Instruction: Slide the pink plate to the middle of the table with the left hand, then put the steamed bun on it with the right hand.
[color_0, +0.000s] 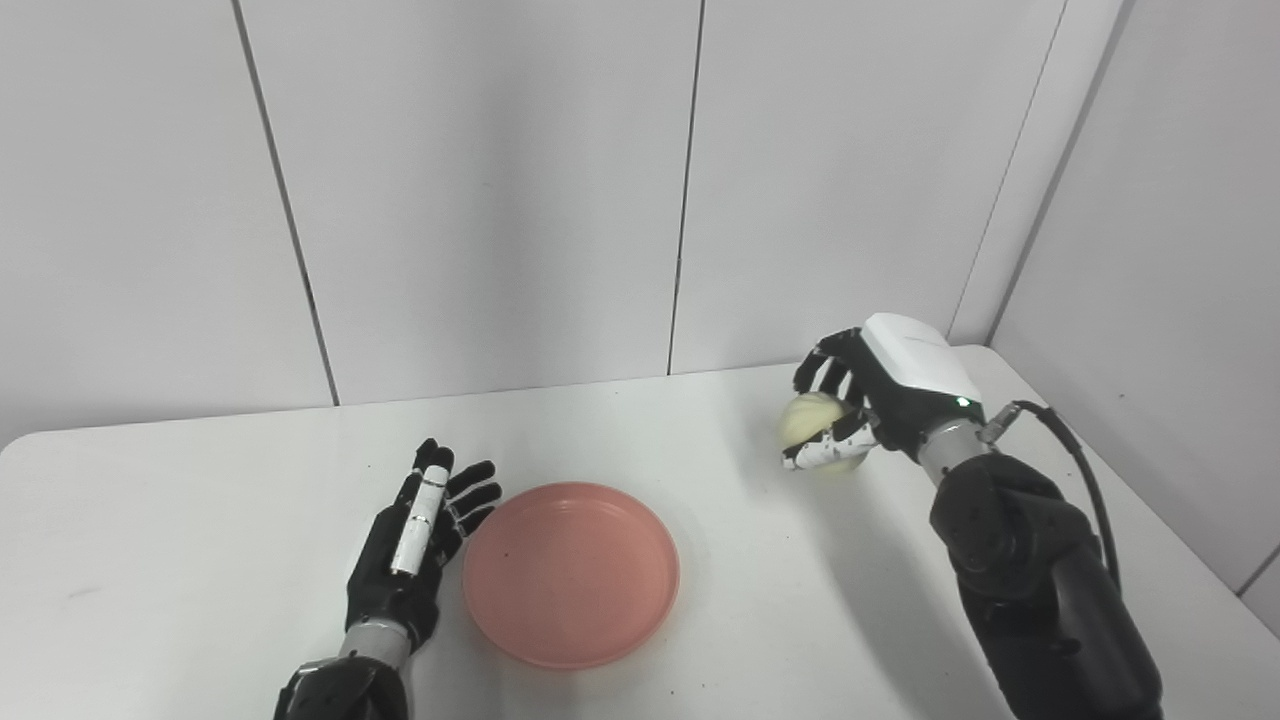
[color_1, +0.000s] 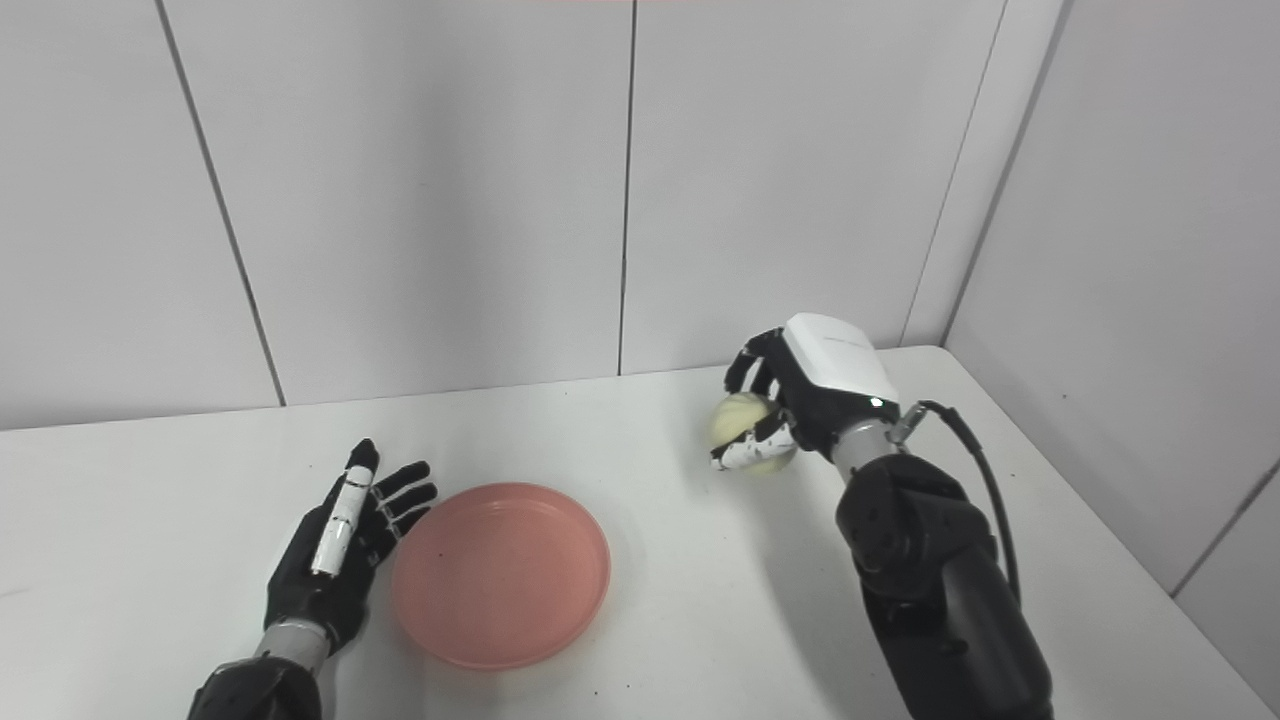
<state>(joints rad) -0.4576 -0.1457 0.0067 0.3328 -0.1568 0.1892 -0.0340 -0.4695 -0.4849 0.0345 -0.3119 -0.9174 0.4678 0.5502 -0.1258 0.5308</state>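
The pink plate (color_0: 570, 572) lies flat on the white table (color_0: 200, 520), a little left of centre and near the front. My left hand (color_0: 420, 540) rests just left of the plate's rim with its fingers (color_1: 400, 495) spread, open and holding nothing. At the back right, my right hand (color_0: 865, 395) is shut on the pale steamed bun (color_0: 812, 425), with fingers over its top and the thumb under its front. The bun (color_1: 742, 422) sits low, at or just above the tabletop; I cannot tell whether it touches.
Grey wall panels (color_0: 500, 200) stand right behind the table's far edge. A black cable (color_0: 1080, 470) loops off my right forearm near the table's right edge. Bare tabletop lies between the plate and the bun.
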